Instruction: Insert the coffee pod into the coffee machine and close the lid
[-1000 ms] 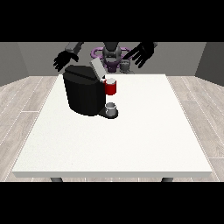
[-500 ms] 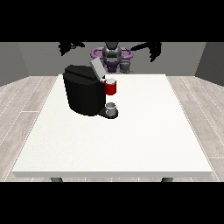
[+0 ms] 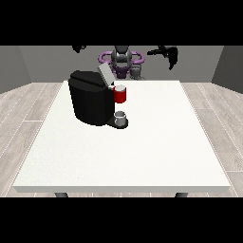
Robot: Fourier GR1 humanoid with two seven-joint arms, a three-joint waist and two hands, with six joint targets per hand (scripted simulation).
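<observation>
On table's far side, black boxy coffee machine [image 3: 92, 102], grey lid [image 3: 104, 74] tilted up; pod in red holder. Hand at view's right [image 3: 169, 53] raised, fingers unclear. Lid looks light, rigid; push top edge.

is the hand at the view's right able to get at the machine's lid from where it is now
Probably yes. The hand at the view's right is raised high behind the table's far edge, well away from the coffee machine. Its lid stands open and tilted up, and nothing lies between them.

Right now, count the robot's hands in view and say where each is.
2. One hand is at the view's top left, partly cut off by the frame. The other hand is at the view's right, raised above the table's far edge.
</observation>
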